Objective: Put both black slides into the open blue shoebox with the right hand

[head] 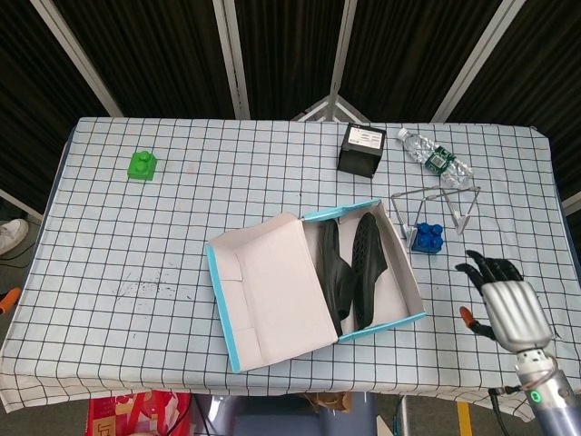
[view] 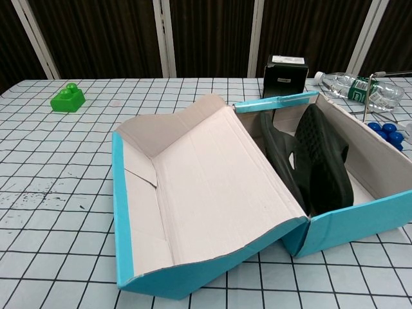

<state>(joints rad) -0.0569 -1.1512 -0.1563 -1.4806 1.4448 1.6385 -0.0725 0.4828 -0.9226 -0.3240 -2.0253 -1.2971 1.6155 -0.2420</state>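
The open blue shoebox (head: 410,321) (view: 360,222) sits near the table's front, its lid (head: 272,291) (view: 206,187) folded out to the left. Both black slides (head: 352,268) (view: 312,161) stand on edge side by side inside it. My right hand (head: 504,304) is off to the right of the box, above the front right part of the table, holding nothing, fingers apart. It does not show in the chest view. Only the orange thumb tip of my left hand shows, at the head view's left edge.
A black box (head: 360,150) (view: 286,72), a plastic bottle (head: 436,159) (view: 360,87) and a wire rack (head: 440,204) stand at the back right. A blue block (head: 425,237) (view: 386,132) lies just right of the shoebox. A green block (head: 142,165) (view: 67,98) sits far left.
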